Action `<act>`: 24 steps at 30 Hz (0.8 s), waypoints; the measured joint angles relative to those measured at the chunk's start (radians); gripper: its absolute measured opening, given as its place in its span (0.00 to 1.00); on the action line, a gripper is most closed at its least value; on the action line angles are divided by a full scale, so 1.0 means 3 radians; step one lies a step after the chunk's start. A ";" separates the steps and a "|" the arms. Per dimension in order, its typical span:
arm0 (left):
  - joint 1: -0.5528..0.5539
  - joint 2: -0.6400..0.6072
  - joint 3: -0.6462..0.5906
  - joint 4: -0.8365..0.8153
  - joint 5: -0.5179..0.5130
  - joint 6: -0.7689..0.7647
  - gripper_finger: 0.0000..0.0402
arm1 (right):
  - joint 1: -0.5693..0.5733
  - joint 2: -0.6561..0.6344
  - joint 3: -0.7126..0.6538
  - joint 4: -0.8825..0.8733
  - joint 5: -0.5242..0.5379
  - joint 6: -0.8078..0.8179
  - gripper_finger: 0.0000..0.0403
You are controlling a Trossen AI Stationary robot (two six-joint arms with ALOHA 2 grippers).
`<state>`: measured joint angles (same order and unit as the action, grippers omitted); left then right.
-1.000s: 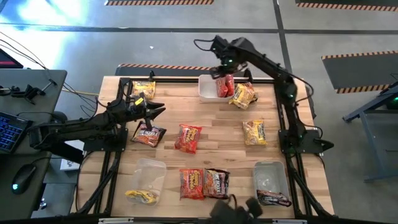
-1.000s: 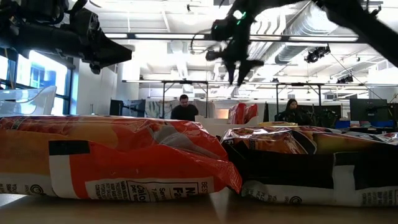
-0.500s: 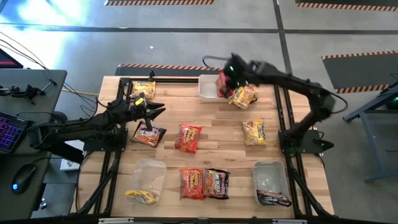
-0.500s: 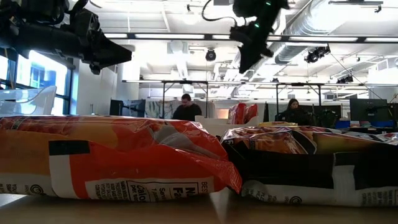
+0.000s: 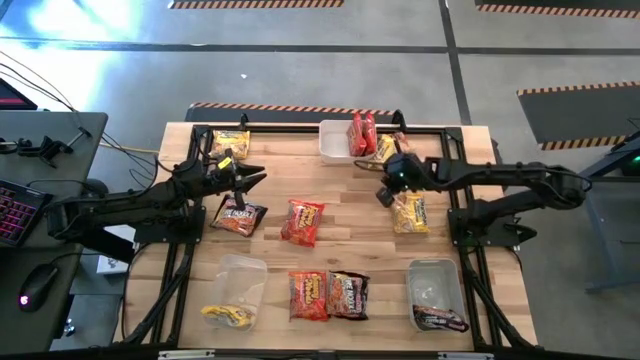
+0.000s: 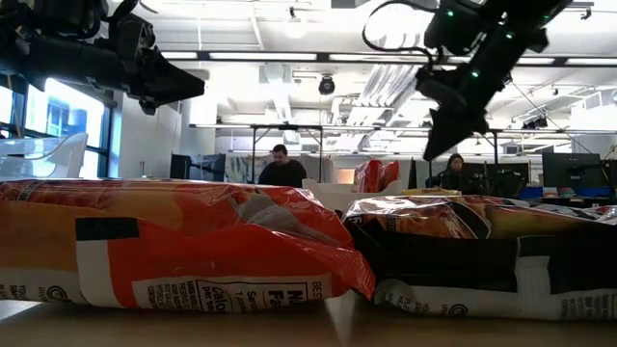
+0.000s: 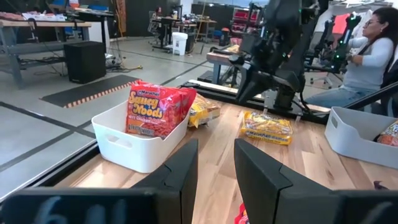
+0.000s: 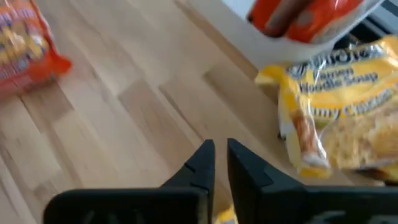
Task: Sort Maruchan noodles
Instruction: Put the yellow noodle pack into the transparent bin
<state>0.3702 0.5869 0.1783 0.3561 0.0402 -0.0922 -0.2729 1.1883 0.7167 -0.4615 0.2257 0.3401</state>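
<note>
Ramen packets lie scattered on the wooden table. A red packet [image 5: 360,133] leans in the white tub [image 5: 332,148] at the far edge, with a yellow packet [image 5: 392,150] beside it. My right gripper [image 5: 383,192] is shut and hovers beside another yellow packet [image 5: 411,213], touching nothing; its wrist view shows the fingers [image 8: 205,163] over bare wood. My left gripper [image 5: 255,182] is open and hangs in the air above a dark brown packet [image 5: 240,216]. A red packet [image 5: 303,222] lies mid-table.
A yellow packet [image 5: 230,143] lies at the far left. A red packet [image 5: 310,295] and a dark packet [image 5: 348,293] lie at the near edge. The near-left clear tub [image 5: 240,272] holds a yellow packet [image 5: 228,316]; the near-right tub [image 5: 432,275] holds a dark one [image 5: 440,320]. People sit beyond the table.
My right gripper has left the white tub at the far edge, swung toward the table's near and right side and come down beside the mid-right yellow packet. Its fingers, open a second ago, have shut. The red packet stays leaning in the white tub.
</note>
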 joint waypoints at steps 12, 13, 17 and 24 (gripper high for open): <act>0.0000 0.0095 0.0001 0.0032 -0.0002 0.0010 0.23 | 0.0039 0.0299 -0.0033 0.0046 0.0698 -0.0278 0.52; 0.0001 0.0109 0.0001 0.0032 -0.0004 0.0001 0.23 | 0.0039 0.0356 -0.0033 0.0081 0.0776 -0.0328 0.55; 0.0001 0.0173 0.0003 0.0027 -0.0014 -0.0001 0.23 | 0.0038 0.0605 -0.0033 0.0234 0.1017 -0.0575 0.61; 0.0001 0.0290 0.0004 0.0051 -0.0014 0.0026 0.23 | 0.0030 0.1053 0.0181 0.0341 0.1082 -0.0899 0.62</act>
<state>0.3706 0.6739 0.1795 0.3715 0.0360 -0.0842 -0.2639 1.5041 0.7709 -0.3591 0.5503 0.0702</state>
